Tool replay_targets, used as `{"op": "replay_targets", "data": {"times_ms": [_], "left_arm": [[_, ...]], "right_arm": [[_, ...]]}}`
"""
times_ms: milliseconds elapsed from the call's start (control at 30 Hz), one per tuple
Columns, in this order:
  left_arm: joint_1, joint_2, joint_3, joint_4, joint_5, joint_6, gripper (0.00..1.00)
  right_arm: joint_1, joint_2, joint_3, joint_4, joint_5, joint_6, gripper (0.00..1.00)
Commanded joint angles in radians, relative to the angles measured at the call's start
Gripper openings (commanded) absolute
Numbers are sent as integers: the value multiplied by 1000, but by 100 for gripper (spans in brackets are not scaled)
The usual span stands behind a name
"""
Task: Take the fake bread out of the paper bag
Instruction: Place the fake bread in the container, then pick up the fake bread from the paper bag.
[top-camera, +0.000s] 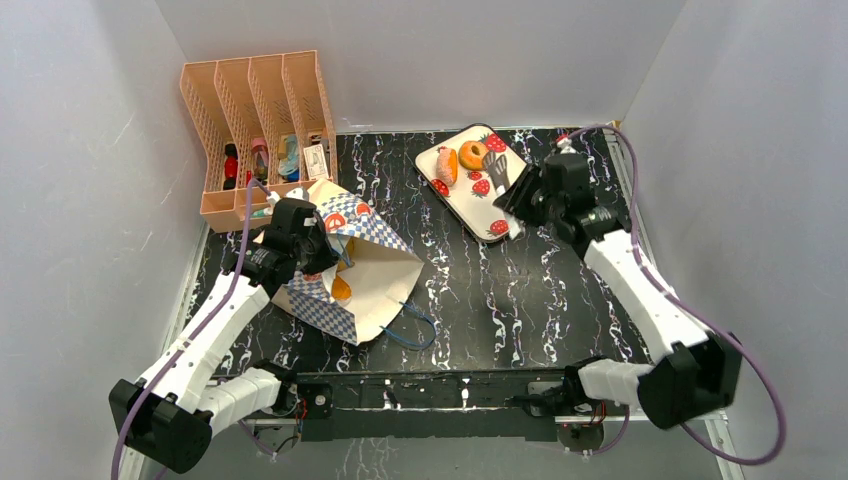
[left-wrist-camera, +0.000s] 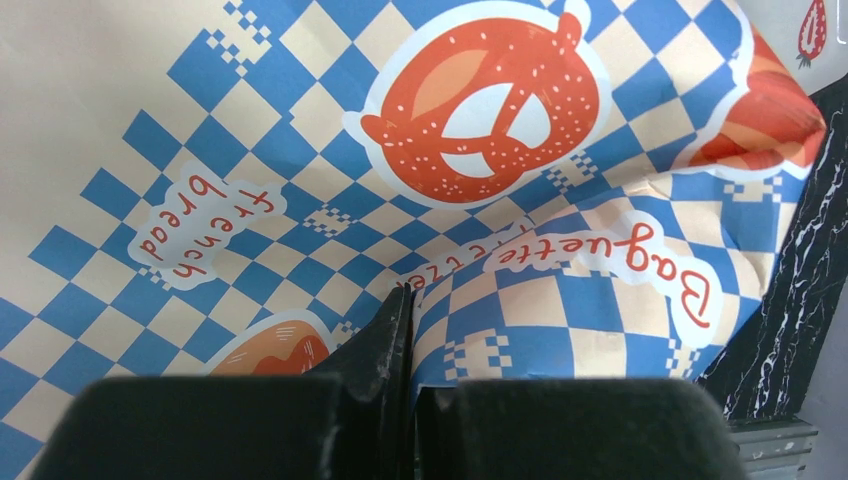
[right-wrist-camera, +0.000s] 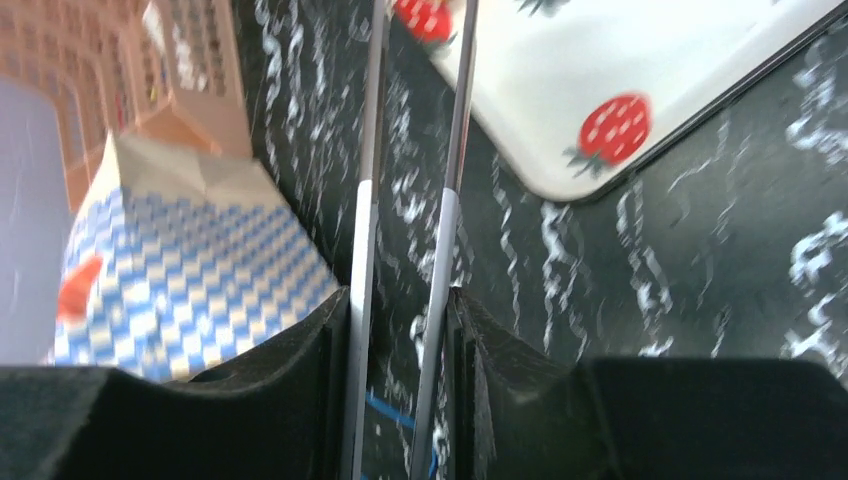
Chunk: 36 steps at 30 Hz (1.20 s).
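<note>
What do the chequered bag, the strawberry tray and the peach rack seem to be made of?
The paper bag: matte printed paper; it shows sharp creases and folds. The strawberry tray: glossy plastic or enamelled metal, I cannot tell which; smooth white surface, thin raised rim. The rack: probably moulded plastic; uniform peach colour, lattice walls.

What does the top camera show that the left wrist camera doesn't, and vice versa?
The top view but not the left wrist view: an orange ring donut and a pinkish roll on the white strawberry-print tray, and the peach plastic file rack. Only the left wrist view: readable print, Baguette and french bread. Both: the cream paper bag with a blue-and-white chequered band, the left hand shut on it.
</note>
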Motion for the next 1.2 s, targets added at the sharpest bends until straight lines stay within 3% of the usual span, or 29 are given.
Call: {"op": "replay_targets", "data": {"times_ms": [0,300,767,1167], "left_arm": [[7,-1,52,-33,1,-3,0],[8,18,98,-96,0,2,0],[7,48,170,-150,24,-9,0],[8,-10,182,-178,79,-25,0]], "right_arm": [[212,-172,-52,-78,24,3,29],[527,-406,-205,-135,12,119,26],[879,-365,-287,-19,29,165,26],[900,-134,-240,191,157,164,27]]}}
